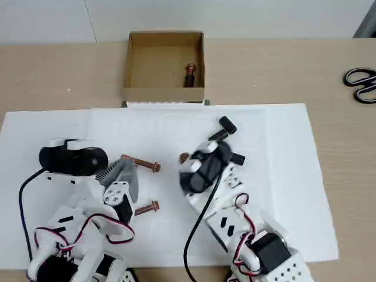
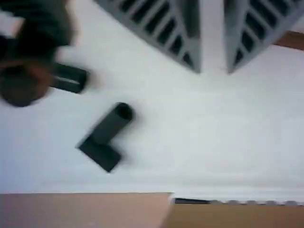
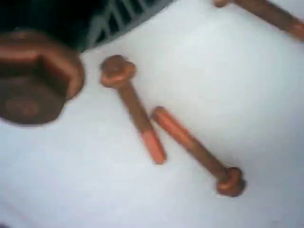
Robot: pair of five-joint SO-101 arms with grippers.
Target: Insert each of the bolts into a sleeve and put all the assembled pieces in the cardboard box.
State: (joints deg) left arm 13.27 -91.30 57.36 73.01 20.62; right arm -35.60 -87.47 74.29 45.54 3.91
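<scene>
Gripping one bolt (image 3: 35,76) above the middle of the white sheet (image 1: 282,176), the right jaws are clenched, while the left jaws gape released with a loose bolt (image 1: 144,164) just beside their tips.

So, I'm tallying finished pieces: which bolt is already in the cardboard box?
The sleeved bolt inside the cardboard box, by its right wall. The farther bare bolt and nearer bare bolt lie on the white sheet instead.

The bolts (image 3: 135,111) look like coppery metal with a dull sheen. The sleeves (image 2: 107,135) are matt black plastic. The cardboard box (image 1: 164,94) is matt brown, the paper sheet (image 1: 282,153) smooth white, the table (image 1: 59,70) wood-like matt.
</scene>
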